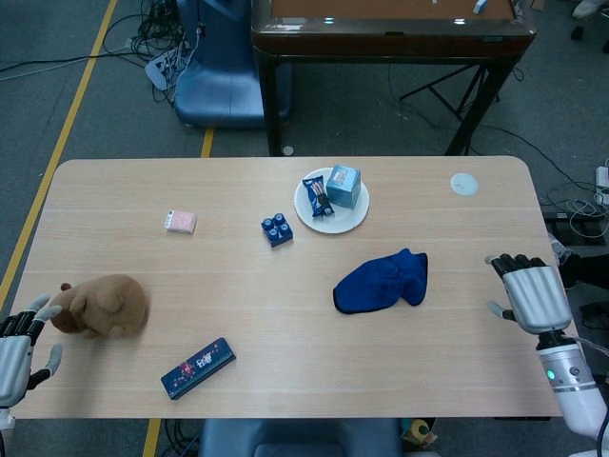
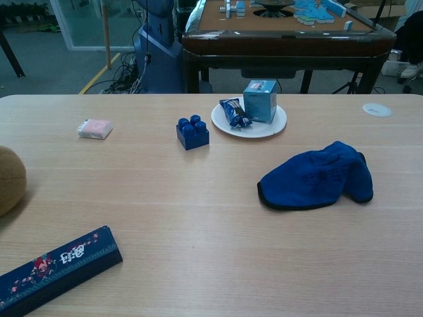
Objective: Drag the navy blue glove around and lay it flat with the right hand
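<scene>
Light wood table (image 1: 143, 190), right half: we find the navy blue glove (image 1: 381, 282) lying free, long axis slanting from its dark-edged cuff at lower left to its tip at upper right. Right hand (image 1: 533, 293), well apart at the table's right edge, released, fingers spread.
</scene>
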Motion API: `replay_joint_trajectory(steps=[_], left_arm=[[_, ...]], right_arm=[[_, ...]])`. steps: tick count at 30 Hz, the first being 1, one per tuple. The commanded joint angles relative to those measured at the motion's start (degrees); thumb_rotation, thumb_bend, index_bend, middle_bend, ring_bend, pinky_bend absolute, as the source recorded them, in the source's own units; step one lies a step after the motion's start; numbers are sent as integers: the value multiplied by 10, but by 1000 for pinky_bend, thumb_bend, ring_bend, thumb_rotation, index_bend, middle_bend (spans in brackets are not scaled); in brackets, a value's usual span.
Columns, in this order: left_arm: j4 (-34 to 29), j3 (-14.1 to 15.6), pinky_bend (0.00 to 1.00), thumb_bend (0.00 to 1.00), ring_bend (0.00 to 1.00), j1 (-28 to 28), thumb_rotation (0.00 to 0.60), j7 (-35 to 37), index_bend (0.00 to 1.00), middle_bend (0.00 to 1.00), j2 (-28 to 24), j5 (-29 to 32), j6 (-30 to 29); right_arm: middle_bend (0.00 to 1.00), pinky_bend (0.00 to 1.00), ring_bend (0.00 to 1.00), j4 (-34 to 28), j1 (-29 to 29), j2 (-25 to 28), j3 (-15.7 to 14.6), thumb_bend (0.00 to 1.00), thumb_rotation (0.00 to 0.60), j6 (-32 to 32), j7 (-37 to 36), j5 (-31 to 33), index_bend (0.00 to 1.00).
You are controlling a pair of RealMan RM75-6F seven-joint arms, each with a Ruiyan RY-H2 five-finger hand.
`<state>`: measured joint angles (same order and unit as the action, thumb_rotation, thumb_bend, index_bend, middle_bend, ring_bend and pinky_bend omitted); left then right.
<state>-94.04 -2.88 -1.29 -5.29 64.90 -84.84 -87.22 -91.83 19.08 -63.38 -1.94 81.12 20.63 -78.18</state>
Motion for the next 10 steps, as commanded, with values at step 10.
replay_joint_trajectory(steps=[10], left_arm=[[-3,3,170,411,188,-4,600,-5,229,128,3,-2,3]], right_arm=[[422,479,412,6,-53,1,-11,167,600,27,-30,-37,355]])
